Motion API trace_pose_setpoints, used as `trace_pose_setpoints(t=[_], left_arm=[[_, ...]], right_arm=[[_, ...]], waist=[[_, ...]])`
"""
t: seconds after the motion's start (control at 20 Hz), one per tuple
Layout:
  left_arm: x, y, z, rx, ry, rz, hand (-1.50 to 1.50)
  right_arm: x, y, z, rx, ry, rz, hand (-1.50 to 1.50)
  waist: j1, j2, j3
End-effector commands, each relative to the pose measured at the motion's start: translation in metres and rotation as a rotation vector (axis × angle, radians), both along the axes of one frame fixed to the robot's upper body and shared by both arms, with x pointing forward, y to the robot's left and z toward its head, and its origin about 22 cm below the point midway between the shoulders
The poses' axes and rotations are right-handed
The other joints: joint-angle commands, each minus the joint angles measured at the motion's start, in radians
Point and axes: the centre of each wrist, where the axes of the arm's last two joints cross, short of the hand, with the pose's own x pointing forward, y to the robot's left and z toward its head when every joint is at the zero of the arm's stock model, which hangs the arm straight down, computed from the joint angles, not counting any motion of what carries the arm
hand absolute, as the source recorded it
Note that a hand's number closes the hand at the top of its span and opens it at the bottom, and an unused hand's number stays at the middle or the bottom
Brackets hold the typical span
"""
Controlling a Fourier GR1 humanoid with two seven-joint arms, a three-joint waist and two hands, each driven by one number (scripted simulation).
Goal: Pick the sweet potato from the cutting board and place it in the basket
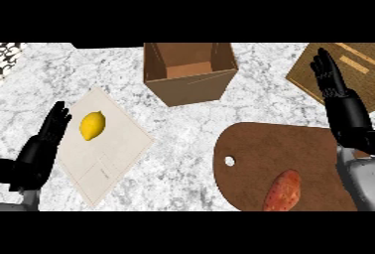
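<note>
Head view gives you the whole bench [183,129], a mottled grey-white stone top, and the brown cutting board [253,144] is the handiest landmark on it. You can see the sweet potato [282,190] lying on that board, toward its near edge, long axis tilted slightly, with nothing touching it. The board's small hanging hole sits at its left side.

Your right hand [331,79] stands above the far right corner of the cutting board, fingers straight and held together, pointing away from you; it holds nothing. Its black wrist and grey forearm run down along the board's right edge to the bottom of the view, partly covering that edge. The fingertips overlap the woven tan basket [351,64] that lies beyond the board to the right.

Your left hand [44,139] is well to the left of the cutting board, fingers likewise straight and together, angled up and slightly right, empty. It rests just beside the left edge of a pale rectangular placemat [110,158], which lies between that hand and the board. A yellow lemon [92,125] sits on the placemat's far half.

A cardboard box, brown and open-topped, stands beyond the cutting board and a little to its left, apart from it, with nothing visible inside.
</note>
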Motion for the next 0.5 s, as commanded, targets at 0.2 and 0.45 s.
trace_pose_setpoints(t=[0.2, 0.45], left_arm=[[0.016, 0.02, 0.015, 0.107, 0.124, 0.102, 0.0], [0.021, -0.006, -0.001, 0.087, 0.229, 0.062, 0.0]], right_arm=[[-0.059, -0.021, -0.074, 0.561, -0.029, -0.039, 1.5], [-0.085, 0.046, -0.056, 0.548, -0.478, 0.09, -1.5]], waist=[[-0.073, -0.018, -0.03], [-0.066, -0.028, -0.038]])
